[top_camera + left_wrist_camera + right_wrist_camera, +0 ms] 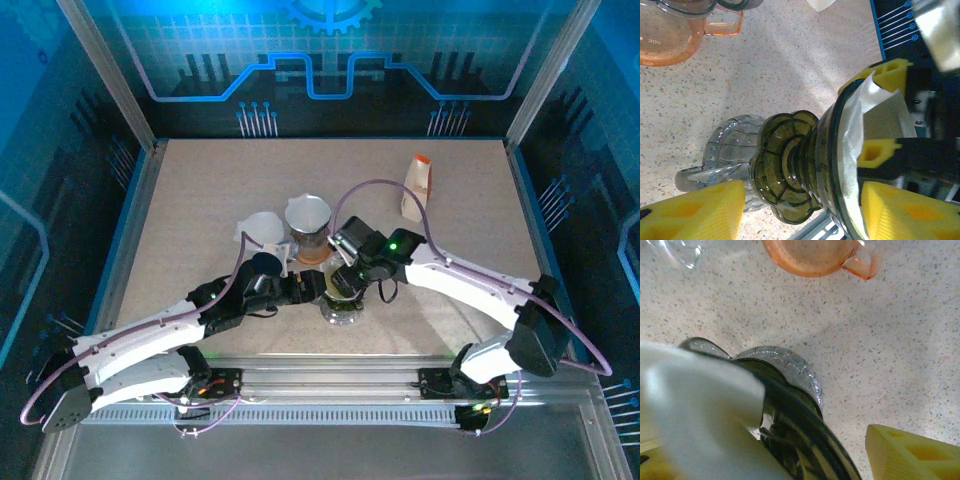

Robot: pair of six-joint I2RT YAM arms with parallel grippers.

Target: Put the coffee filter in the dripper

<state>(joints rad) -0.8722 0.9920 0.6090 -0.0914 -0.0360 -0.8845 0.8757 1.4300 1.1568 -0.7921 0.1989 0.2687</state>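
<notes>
Now, left claw: jaws part shut, clamping the dripper.
Coffee filter: in the dripper's mouth, between both claws.
Right claw: parted astride dripper wall and filter.
Advice: steady dripper, seat filter evenly.

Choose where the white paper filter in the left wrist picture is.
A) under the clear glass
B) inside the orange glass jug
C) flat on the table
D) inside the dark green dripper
D: the white filter lines the mouth of the dark green dripper, which sits on a clear glass vessel.
</notes>
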